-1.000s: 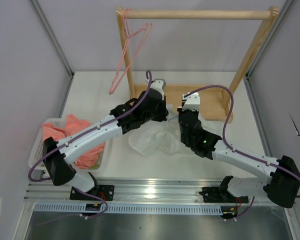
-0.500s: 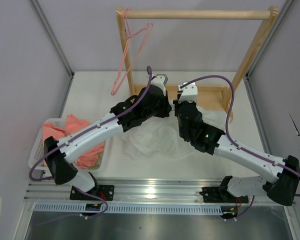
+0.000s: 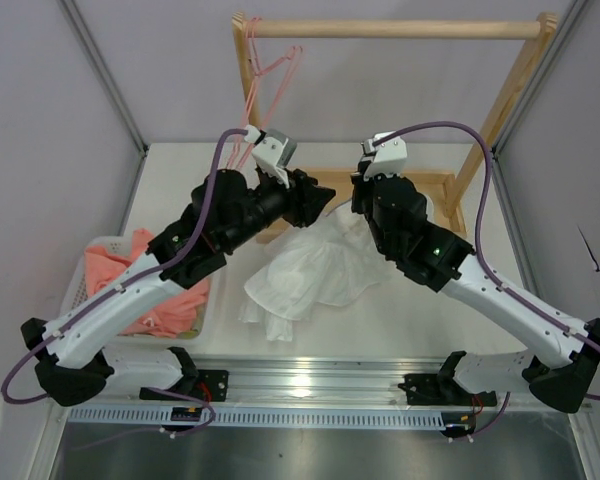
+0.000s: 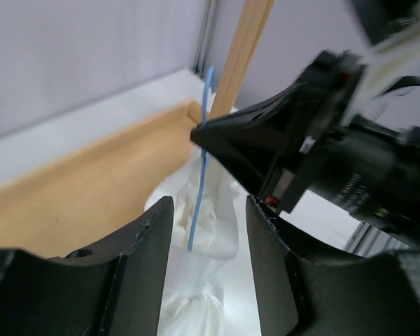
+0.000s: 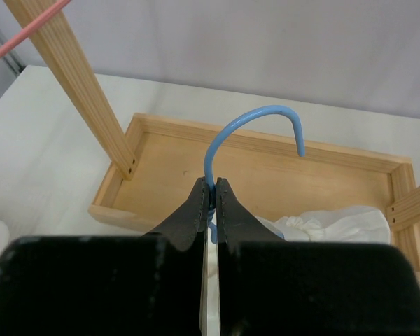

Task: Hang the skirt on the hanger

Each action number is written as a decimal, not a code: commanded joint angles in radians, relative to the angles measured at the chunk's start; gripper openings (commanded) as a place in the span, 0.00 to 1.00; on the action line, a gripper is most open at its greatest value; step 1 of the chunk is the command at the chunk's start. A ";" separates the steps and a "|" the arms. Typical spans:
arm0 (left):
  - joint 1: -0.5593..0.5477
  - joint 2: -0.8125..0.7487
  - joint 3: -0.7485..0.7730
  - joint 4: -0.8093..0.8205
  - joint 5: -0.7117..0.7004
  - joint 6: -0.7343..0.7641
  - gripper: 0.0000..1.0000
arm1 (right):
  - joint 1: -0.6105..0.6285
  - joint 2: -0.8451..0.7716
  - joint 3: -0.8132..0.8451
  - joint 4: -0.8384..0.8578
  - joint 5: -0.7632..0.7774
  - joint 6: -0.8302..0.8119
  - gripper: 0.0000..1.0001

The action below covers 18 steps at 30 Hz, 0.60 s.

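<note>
Pale lilac walls [image 3: 380, 95], white table [image 3: 170, 190], wooden rack [image 3: 395, 30] with 2 uprights, seemingly metal front rail [image 3: 310, 376]

White link shells on the left arm [image 3: 115, 305] and right arm [image 3: 510, 305], broken by bulky black joint housings [image 3: 235, 205] — 2 black wedge-shaped bases [image 3: 570, 365] at the ends. Purple cable [image 3: 445, 125] looped along each, plus 1 small green light [image 3: 432, 252] on the right. Black tapered fingers [image 5: 193, 213] — matte, smooth.

A robot lab cell: grey panels [image 3: 40, 150] wall a white desk [image 3: 170, 175], with the left arm [image 3: 130, 295] and right arm [image 3: 510, 305] bolted to an aluminium rail [image 3: 310, 378].
</note>
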 commanded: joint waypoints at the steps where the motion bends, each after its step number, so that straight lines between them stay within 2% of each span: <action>1: -0.001 -0.008 -0.048 0.130 0.114 0.168 0.50 | -0.016 -0.025 0.094 -0.053 -0.102 0.035 0.00; 4: -0.001 0.009 -0.054 0.151 0.168 0.206 0.50 | -0.029 -0.025 0.121 -0.072 -0.150 0.038 0.00; 9: -0.002 0.083 -0.016 0.116 0.140 0.223 0.49 | -0.049 -0.026 0.154 -0.093 -0.176 0.038 0.00; 16: -0.002 0.129 -0.031 0.156 0.133 0.235 0.49 | -0.086 -0.032 0.187 -0.110 -0.246 0.058 0.00; 18: -0.002 0.152 -0.021 0.150 0.095 0.235 0.47 | -0.094 -0.035 0.190 -0.112 -0.263 0.066 0.00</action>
